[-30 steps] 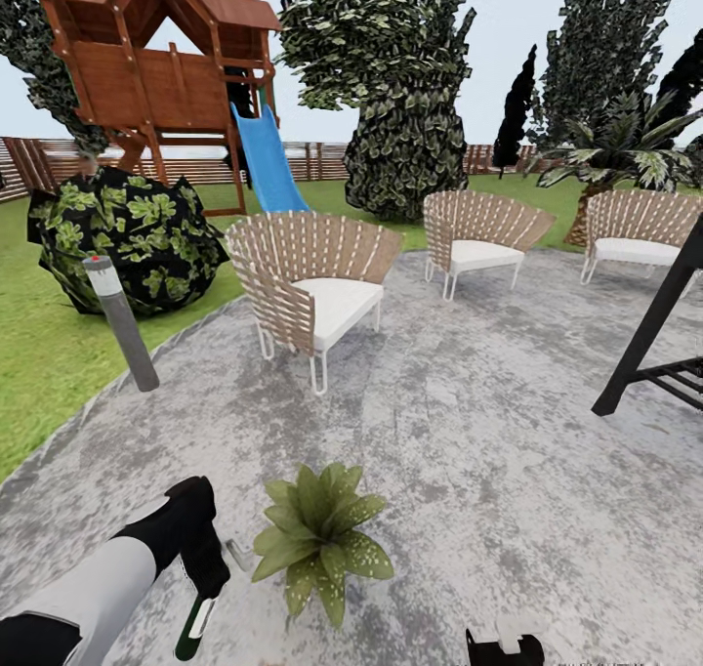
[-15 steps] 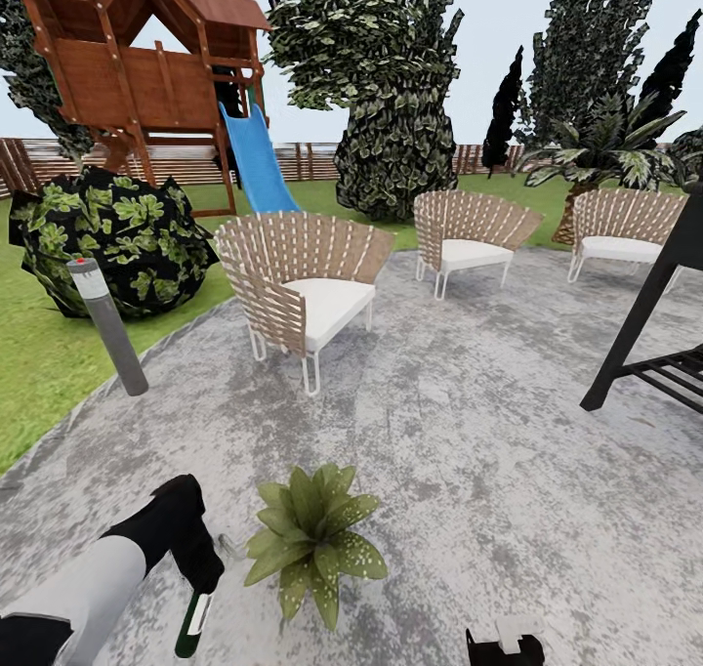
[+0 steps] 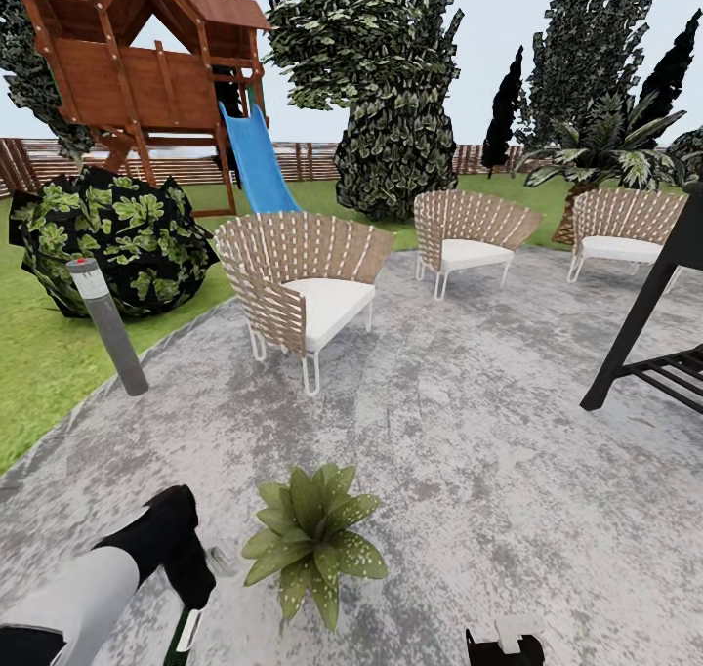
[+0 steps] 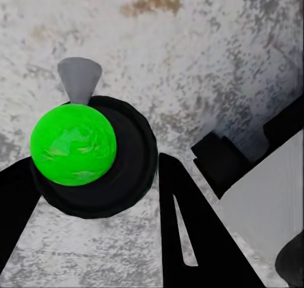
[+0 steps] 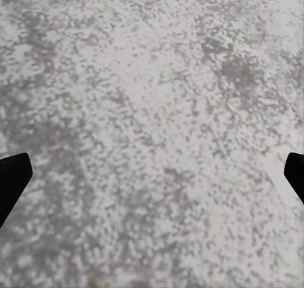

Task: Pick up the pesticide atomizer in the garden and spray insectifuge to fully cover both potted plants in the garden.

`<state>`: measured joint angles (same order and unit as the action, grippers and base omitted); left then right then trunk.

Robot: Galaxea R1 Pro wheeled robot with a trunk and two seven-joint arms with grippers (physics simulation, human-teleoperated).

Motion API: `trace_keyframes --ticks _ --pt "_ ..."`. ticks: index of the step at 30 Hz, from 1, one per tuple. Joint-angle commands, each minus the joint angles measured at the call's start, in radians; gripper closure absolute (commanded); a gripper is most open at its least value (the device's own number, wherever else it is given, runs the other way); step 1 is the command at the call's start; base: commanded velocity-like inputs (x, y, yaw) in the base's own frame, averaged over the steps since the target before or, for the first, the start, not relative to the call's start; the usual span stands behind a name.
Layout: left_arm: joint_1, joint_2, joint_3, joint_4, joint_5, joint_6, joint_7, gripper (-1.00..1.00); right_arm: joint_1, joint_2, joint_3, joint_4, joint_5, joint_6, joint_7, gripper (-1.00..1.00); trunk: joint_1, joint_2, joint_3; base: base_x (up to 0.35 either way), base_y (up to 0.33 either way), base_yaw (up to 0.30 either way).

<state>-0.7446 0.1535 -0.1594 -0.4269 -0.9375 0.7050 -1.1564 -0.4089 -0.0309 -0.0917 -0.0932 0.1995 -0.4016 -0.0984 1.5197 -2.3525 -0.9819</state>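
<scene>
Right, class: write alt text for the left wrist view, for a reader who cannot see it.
The left pincer is shut on the pesticide atomizer, seen end-on as a bright green dome in a black ring with a grey nozzle, above the mottled grey patio. A black-and-white part of the robot sits at one edge.

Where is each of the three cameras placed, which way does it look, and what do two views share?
Head view: high on the robot, looking forward and down over the patio; left arm shows.
Left wrist view: above the pesticide atomizer, looking down between dark jaws.
Right wrist view: near the right gripper, facing bare paving, jaws apart.
Shared: the atomizer shows in head and left wrist views.
</scene>
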Motion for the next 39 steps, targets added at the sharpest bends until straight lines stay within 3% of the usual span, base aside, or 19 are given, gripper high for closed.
trace_keyframes --ticks 1,5,8,10,13,14,18,20,21,23,26,28,33,39 --pt "-0.005 -0.02 -0.006 -0.006 -0.009 0.003 -0.004 1.0 -0.001 0.0 -0.008 0.001 0.011 -0.003 -0.003 -1.0 0.0 0.0 -0.001 0.0 0.0 0.0" --pt "-0.018 -0.031 -0.005 -0.043 -0.008 0.014 -0.011 1.0 -0.001 0.0 -0.008 0.001 0.011 -0.003 -0.003 -1.0 0.0 0.0 -0.001 0.0 0.0 0.0" --pt "-0.063 -0.032 -0.005 -0.077 -0.008 0.019 -0.019 1.0 -0.001 0.0 -0.008 0.001 0.011 -0.003 -0.003 -1.0 0.0 0.0 -0.001 0.0 0.0 0.0" --pt "-0.102 -0.039 -0.007 -0.084 -0.01 0.02 -0.05 1.0 -0.001 0.0 -0.008 0.001 0.011 -0.003 -0.003 -1.0 0.0 0.0 -0.001 0.0 0.0 0.0" --pt "-0.114 -0.06 -0.013 -0.087 -0.024 0.021 -0.082 1.0 -0.001 0.0 -0.008 0.001 0.011 -0.003 -0.003 -1.0 0.0 0.0 -0.001 0.0 0.0 0.0" --pt "-0.122 -0.068 -0.013 -0.088 -0.034 0.021 -0.097 1.0 -0.001 0.0 -0.008 0.001 0.011 -0.003 -0.003 -1.0 0.0 0.0 -0.001 0.0 0.0 0.0" --pt "-0.157 -0.114 -0.013 -0.087 -0.128 0.021 -0.202 1.0 -0.001 0.0 -0.008 0.002 0.011 -0.003 -0.003 -1.0 0.0 0.0 -0.001 0.0 0.0 0.0" --pt "-0.154 -0.121 -0.013 -0.086 -0.175 0.022 -0.214 1.0 -0.001 -0.001 -0.008 0.002 0.011 -0.003 -0.003 -1.0 0.0 0.0 -0.001 0.0 0.0 0.0" --pt "-0.153 -0.118 -0.013 -0.086 -0.182 0.022 -0.216 1.0 -0.001 -0.002 -0.008 0.003 0.011 -0.003 -0.002 -1.0 0.0 0.0 -0.001 0.0 0.0 0.0" --pt "-0.155 -0.111 -0.012 -0.086 -0.187 0.021 -0.217 1.0 -0.001 -0.003 -0.008 0.003 0.011 -0.003 -0.002 -1.0 0.0 0.0 -0.001 0.0 0.0 0.0" --pt "-0.151 -0.077 -0.012 -0.084 -0.19 0.019 -0.217 1.0 -0.001 -0.003 -0.008 0.003 0.012 -0.003 -0.002 -1.0 0.0 0.0 -0.001 0.0 0.0 0.0" --pt "-0.148 -0.073 -0.014 -0.085 -0.19 0.019 -0.217 1.0 -0.001 -0.003 -0.008 0.003 0.011 -0.003 -0.002 -1.0 0.0 0.0 -0.001 0.0 0.0 0.0" --pt "-0.152 -0.114 -0.011 -0.088 -0.19 0.02 -0.21 1.0 -0.001 -0.003 -0.008 0.003 0.011 -0.003 -0.003 -1.0 0.0 0.0 -0.001 0.055 0.0 0.0" --pt "-0.149 -0.118 -0.013 -0.087 -0.19 0.021 -0.21 1.0 -0.001 -0.003 -0.008 0.003 0.011 -0.003 -0.003 -1.0 0.0 0.0 -0.001 0.188 0.0 0.0"
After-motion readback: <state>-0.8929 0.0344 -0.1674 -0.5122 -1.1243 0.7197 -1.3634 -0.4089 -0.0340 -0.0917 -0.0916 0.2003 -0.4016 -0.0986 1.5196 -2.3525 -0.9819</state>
